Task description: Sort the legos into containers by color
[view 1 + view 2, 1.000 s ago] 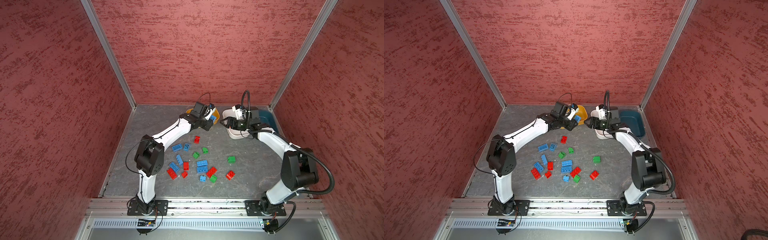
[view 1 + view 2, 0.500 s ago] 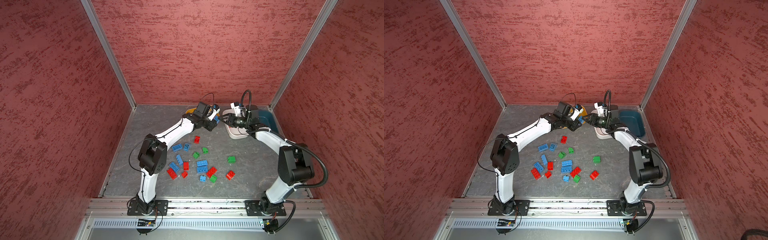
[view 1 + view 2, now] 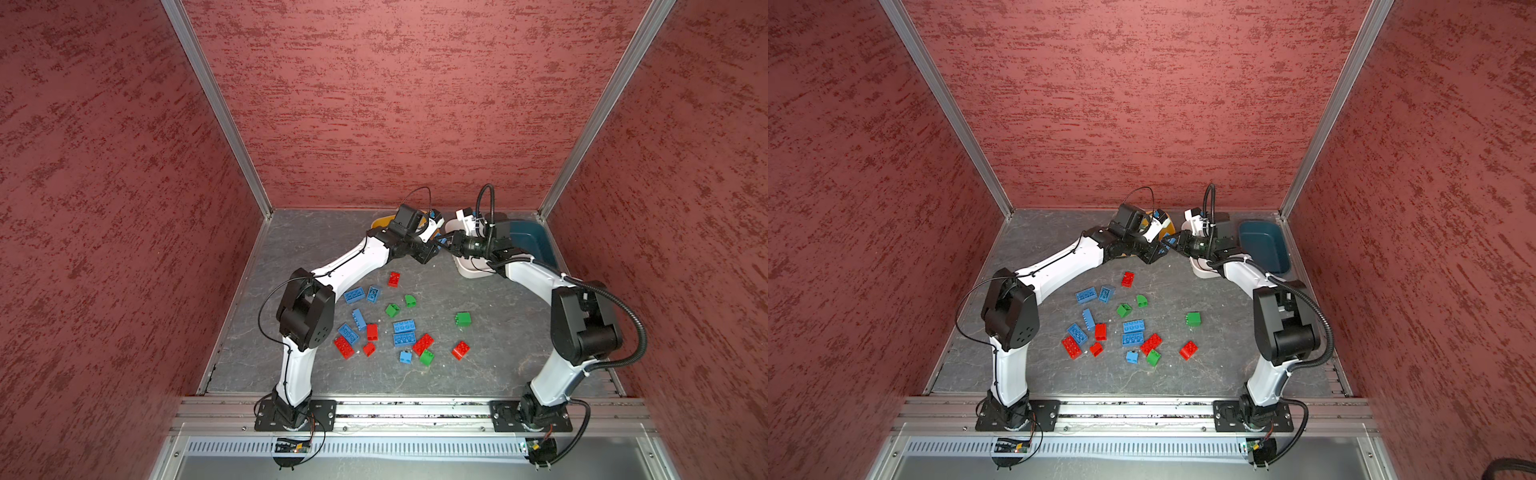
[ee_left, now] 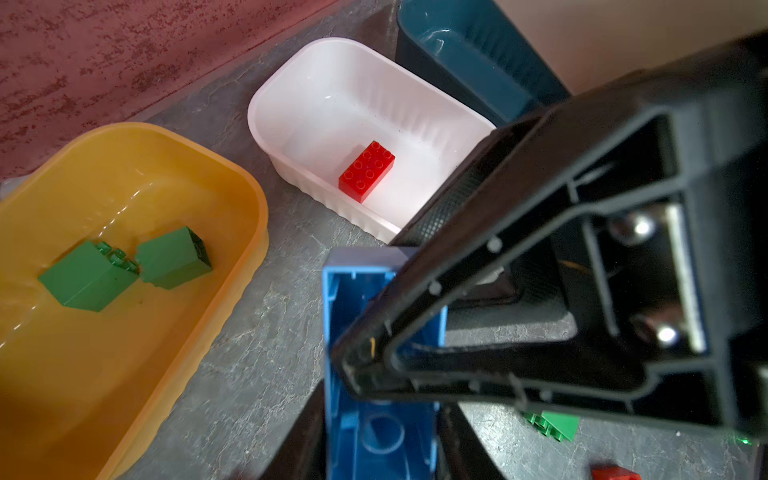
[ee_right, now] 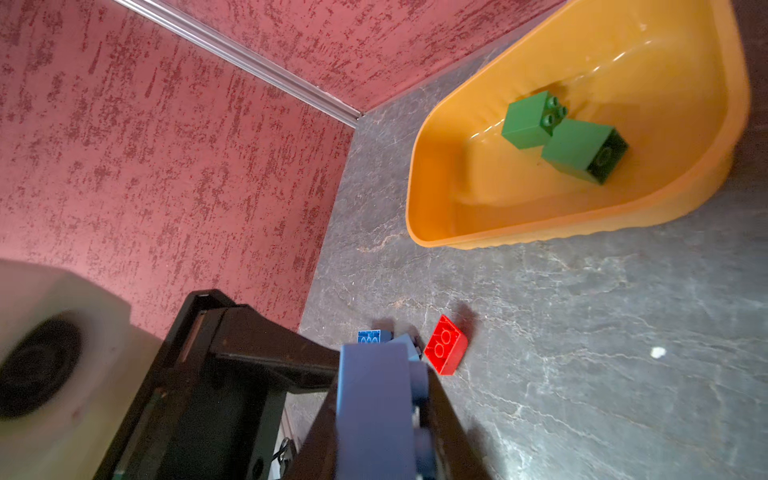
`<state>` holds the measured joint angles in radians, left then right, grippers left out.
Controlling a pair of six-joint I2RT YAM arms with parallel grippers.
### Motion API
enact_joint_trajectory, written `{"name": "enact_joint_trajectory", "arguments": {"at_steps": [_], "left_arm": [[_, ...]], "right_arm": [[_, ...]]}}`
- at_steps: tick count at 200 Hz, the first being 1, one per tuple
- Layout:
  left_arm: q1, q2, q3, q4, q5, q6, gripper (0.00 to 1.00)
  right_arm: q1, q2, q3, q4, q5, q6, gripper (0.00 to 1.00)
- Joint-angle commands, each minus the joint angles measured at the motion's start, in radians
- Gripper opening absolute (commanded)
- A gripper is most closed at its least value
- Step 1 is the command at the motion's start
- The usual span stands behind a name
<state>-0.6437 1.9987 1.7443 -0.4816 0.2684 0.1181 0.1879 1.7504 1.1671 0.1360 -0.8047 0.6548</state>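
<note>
Handover just beside the white tub [image 4: 258,104]: the right gripper [image 5: 376,374] clamps a blue brick [image 4: 353,299], likely bound for the teal tub [image 4: 457,50] beyond; whether the left gripper [image 4: 378,446] also grips it cannot be told.

One blue brick [image 4: 380,415], perhaps gripped, white tub [image 4: 316,83]

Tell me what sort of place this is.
Probably a robotics lab test cell: robot arms bolted to an aluminium rail, red walls boxing in a grey tabletop, and lego bricks with sorting tubs as practice props.
</note>
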Motion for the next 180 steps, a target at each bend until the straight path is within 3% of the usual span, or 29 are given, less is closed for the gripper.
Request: {"name": "enact_joint_trajectory", "arguments": {"at_steps": [1, 23, 56, 96, 146, 180], "left_arm": [[-0.002, -0.023, -0.025, 0.032, -0.058, -0.030, 0.66], [0.002, -0.034, -0.052, 0.020, -0.141, -0.067, 1.00], [-0.008, -0.024, -0.047, -0.081, -0.338, -0.196, 0.99], [-0.015, -0.017, -0.063, -0.230, -0.379, -0.425, 0.99], [-0.022, -0.044, -0.158, -0.284, -0.307, -0.648, 1.00], [-0.049, -0.041, -0.192, -0.299, -0.302, -0.703, 1.00]], "right_arm": [[-0.051, -0.059, -0.029, 0.073, 0.120, 0.008, 0.13], [-0.146, -0.099, -0.082, 0.089, 0.219, 0.014, 0.13], [-0.323, -0.135, -0.161, 0.107, 0.332, -0.005, 0.13], [-0.503, -0.084, -0.102, -0.007, 0.400, -0.110, 0.14], [-0.531, 0.027, 0.017, -0.086, 0.568, -0.212, 0.15], [-0.531, 0.196, 0.184, -0.131, 0.517, -0.220, 0.15]]}}
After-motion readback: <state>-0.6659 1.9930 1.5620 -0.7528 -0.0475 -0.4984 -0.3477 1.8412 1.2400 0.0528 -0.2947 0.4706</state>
